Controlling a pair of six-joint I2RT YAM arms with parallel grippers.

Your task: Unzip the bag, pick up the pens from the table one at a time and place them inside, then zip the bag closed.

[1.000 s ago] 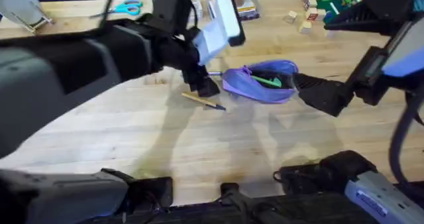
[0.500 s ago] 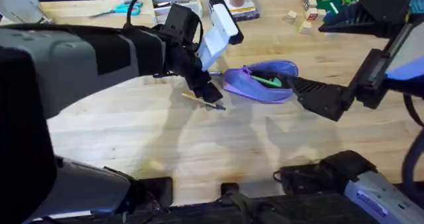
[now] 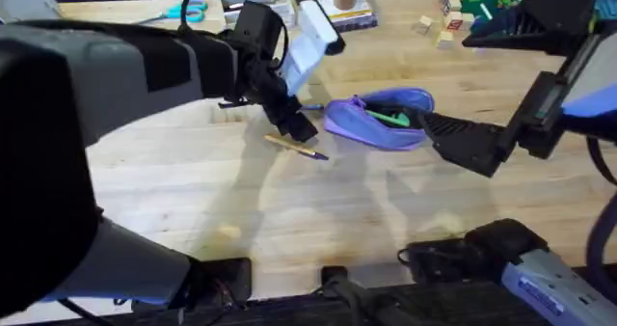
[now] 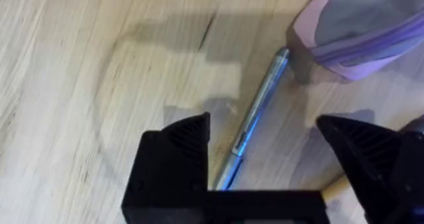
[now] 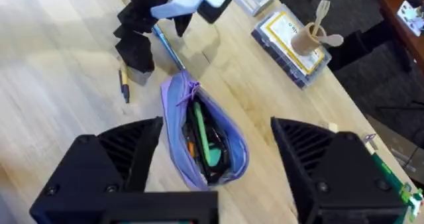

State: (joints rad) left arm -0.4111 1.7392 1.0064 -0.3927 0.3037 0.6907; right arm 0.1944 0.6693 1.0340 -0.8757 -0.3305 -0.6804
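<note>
The left gripper [image 4: 262, 134], fingers apart, is hovering over the blue-grey pen [image 4: 258, 114] beside the open bag [image 3: 378, 120]; the right gripper [image 5: 215, 141] is also gaping.

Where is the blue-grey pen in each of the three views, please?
Overhead: blue-grey pen is mostly hidden behind the left hand, beside the bag's left end.
Left wrist: it lies slanted on the table, centered between the open fingers.
Right wrist: it runs from the left hand toward the bag.
Shared landmark: the bag's end.
</note>
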